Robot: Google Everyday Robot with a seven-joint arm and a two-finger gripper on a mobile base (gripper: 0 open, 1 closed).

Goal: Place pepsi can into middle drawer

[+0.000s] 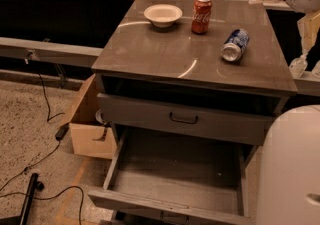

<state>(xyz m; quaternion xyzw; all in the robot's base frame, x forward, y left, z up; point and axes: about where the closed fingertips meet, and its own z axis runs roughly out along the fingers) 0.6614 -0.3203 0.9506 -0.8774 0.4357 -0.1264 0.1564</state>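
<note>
The pepsi can (235, 45), blue with silver ends, lies on its side on the right part of the cabinet top (165, 54). The middle drawer (180, 179) is pulled open low at the front, its bare floor showing. My gripper (306, 67) hangs at the right edge of the view, beside the cabinet's right side and right of the can, apart from it. Its two pale fingertips (298, 66) point down, spread and empty.
A red Coca-Cola can (201, 14) stands upright behind the pepsi can, with a white bowl (163, 15) to its left. A shut drawer front with a black loop handle (183, 118) sits above the open drawer. A cardboard box (90, 129) and cables (45, 154) lie left. A white robot body part (292, 169) fills the lower right.
</note>
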